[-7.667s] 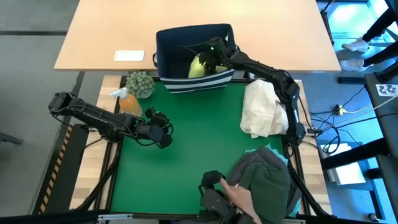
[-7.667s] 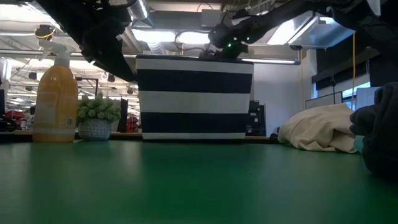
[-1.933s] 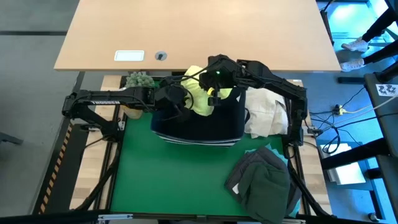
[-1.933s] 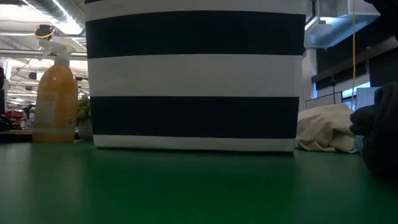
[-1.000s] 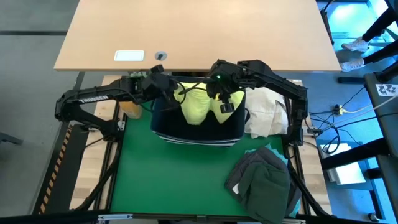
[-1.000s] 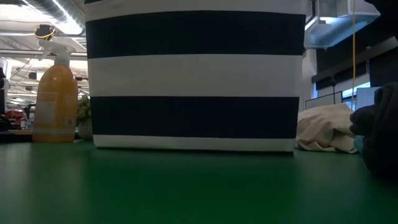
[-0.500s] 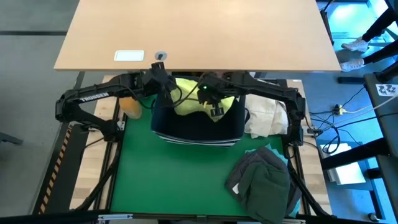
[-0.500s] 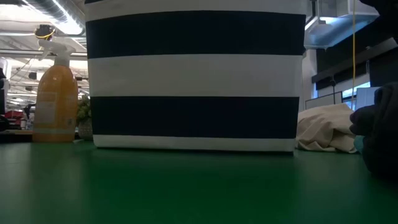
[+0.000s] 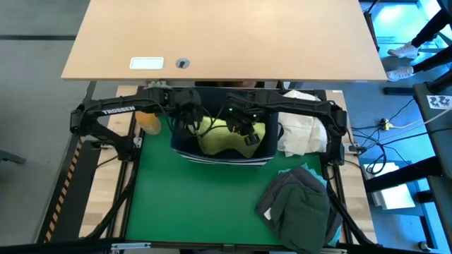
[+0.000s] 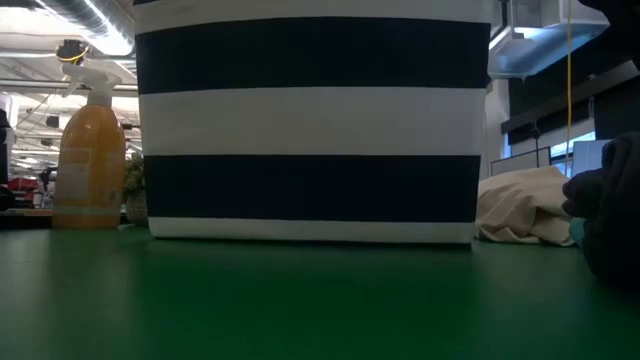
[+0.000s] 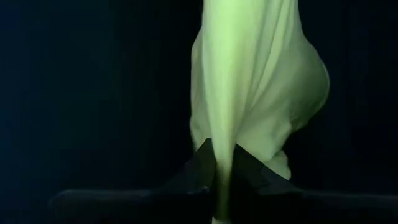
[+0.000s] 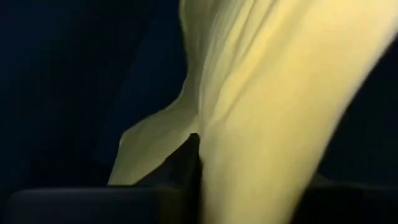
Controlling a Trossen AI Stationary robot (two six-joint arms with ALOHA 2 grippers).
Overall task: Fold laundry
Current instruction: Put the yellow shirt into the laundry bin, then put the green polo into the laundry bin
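Yellow-green shirt in bin, pinched between left pincer, right pincer

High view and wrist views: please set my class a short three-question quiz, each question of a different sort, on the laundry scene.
1. True or false: the yellow-green shirt lies flat on the green mat.
2. Which end effector pinches the shirt? A) only the left end effector B) only the right end effector C) both
3. Fill in: beside the navy bin, on the right arm's side, lies a ____-coloured cloth bundle.

Key
1. False: it hangs into the bin.
2. C: each wrist view shows cloth between that arm's fingers.
3. Cream.
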